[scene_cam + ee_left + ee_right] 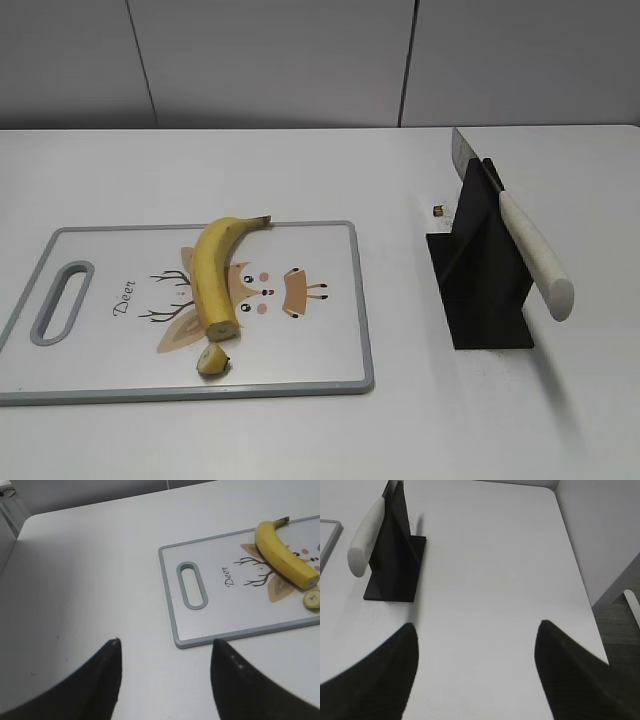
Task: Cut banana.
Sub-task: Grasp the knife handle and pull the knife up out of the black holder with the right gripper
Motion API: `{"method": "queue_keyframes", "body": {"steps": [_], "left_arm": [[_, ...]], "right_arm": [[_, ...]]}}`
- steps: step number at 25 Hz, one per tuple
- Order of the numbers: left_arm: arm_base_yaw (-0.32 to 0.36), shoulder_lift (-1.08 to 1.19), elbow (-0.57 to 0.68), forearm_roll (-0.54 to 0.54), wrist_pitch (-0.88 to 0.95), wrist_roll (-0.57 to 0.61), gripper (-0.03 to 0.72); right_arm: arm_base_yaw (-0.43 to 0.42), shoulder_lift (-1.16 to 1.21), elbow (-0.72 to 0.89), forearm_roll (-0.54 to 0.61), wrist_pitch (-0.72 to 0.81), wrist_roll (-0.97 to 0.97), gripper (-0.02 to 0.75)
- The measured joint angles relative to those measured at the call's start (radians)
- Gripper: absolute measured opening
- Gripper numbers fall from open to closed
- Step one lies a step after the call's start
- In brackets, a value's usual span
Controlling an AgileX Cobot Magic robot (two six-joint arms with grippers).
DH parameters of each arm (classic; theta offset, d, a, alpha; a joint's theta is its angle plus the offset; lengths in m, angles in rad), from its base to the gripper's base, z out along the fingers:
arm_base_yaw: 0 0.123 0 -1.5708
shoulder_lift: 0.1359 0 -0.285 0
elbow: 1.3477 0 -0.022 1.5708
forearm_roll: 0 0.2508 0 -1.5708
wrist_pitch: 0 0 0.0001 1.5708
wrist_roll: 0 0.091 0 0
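Observation:
The banana (213,270) lies on the cutting board (330,340), stem tip to the far right, flat cut face toward the front. It also shows in the left wrist view (282,555). A small cut-off stub (212,360) lies just in front of the cut face; it also shows in the left wrist view (312,599). A knife with a white handle (535,255) rests in a black stand (480,285) on the right. My left gripper (165,642) is open and empty over bare table left of the board. My right gripper (477,625) is open and empty, right of the stand (395,555). Neither gripper shows in the exterior view.
The board has a grey rim, a handle slot (62,300) at its left end and a deer drawing. A small dark object (438,210) lies behind the stand. The table's right edge (575,560) runs close to my right gripper, with floor beyond.

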Motion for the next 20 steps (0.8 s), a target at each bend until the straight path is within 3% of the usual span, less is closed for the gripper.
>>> {"method": "queue_keyframes", "body": {"steps": [20], "left_arm": [[0.000,0.000,0.000,0.000,0.000,0.000,0.551]], "right_arm": [[0.000,0.000,0.000,0.000,0.000,0.000,0.549]]}}
